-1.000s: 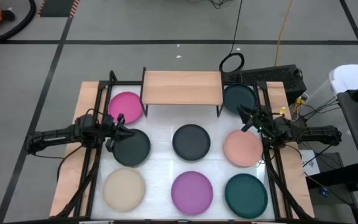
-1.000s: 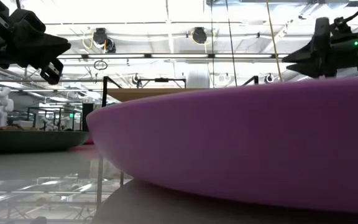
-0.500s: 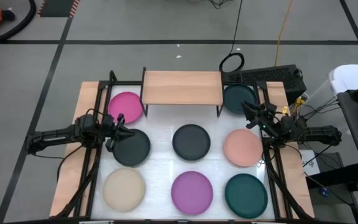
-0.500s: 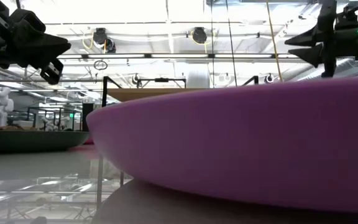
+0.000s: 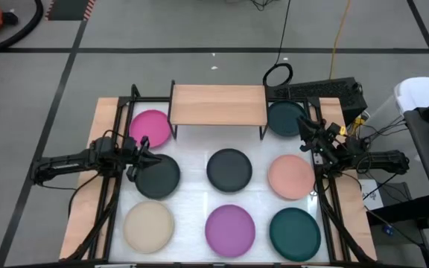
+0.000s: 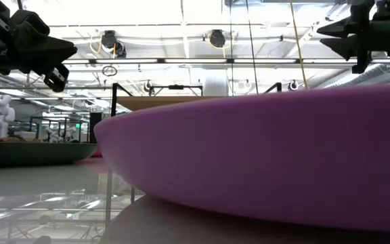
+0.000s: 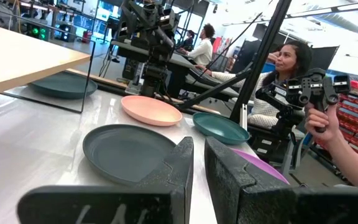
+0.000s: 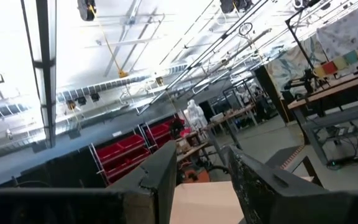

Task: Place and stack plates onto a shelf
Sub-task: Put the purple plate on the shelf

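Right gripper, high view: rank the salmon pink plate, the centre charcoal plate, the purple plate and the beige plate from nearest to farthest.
From the right gripper:
1. Salmon pink plate, just below it on the table's right.
2. Centre charcoal plate, mid-table.
3. Purple plate, front centre.
4. Beige plate, front left corner.

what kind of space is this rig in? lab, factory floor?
Most likely a robotics lab or workshop. The left wrist view shows a person seated among other dark arm rigs, the right wrist view shows red storage bins, and a white humanoid figure stands in the low view.
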Motion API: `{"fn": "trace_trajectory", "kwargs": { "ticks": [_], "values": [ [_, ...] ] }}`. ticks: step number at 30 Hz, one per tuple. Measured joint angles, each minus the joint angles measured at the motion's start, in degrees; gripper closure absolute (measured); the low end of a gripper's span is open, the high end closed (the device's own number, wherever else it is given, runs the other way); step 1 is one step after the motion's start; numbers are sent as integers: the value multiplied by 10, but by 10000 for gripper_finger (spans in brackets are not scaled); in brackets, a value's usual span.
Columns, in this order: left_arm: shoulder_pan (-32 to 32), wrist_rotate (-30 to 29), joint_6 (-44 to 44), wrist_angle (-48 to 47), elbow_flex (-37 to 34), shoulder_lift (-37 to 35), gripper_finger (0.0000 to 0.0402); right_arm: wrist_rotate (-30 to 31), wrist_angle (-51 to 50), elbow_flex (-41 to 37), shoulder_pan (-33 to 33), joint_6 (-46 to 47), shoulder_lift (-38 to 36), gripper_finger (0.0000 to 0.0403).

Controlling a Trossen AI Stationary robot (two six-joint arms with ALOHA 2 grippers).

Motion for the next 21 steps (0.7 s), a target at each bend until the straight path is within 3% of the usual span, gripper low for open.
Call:
{"fn": "trace_trajectory", "kwargs": {
  "ticks": [19,21],
  "values": [
    [0,0,0,0,0,0,357,-3,-16,0,0,49,33,275],
    [0,0,0,0,0,0,357,-29,-12,0,0,47,44,275]
  ]
}}
